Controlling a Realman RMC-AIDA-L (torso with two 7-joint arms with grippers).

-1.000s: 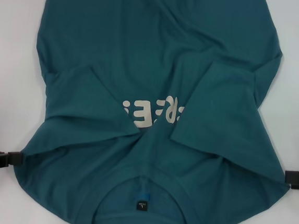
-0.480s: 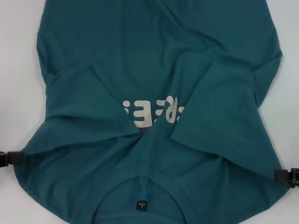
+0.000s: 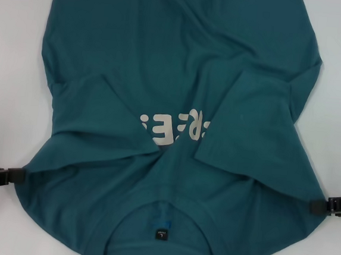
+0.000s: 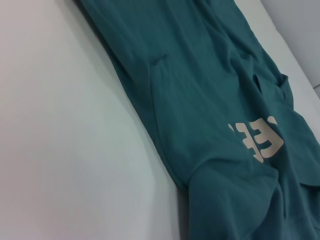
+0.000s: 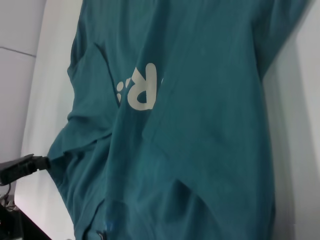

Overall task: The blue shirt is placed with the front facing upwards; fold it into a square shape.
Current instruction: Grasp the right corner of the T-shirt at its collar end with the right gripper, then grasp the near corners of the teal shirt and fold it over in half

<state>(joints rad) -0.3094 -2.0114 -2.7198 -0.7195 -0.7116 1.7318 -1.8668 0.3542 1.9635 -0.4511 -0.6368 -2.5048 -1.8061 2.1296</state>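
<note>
Gripping both near shoulders of the shirt (image 3: 175, 74), your left fingers (image 3: 18, 175) and right fingers (image 3: 317, 206) needed equal lift over the desk (image 3: 12, 60).

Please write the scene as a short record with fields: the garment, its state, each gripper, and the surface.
garment: blue shirt, front up, collar end nearest the robot
sleeves: both folded inward, partly covering the pale chest lettering
neck label: small dark tag inside the collar
left gripper: at the shirt's left shoulder edge, low on the table
right gripper: at the shirt's right shoulder edge
surface: white table
fold progress: body not yet folded into a square
</note>
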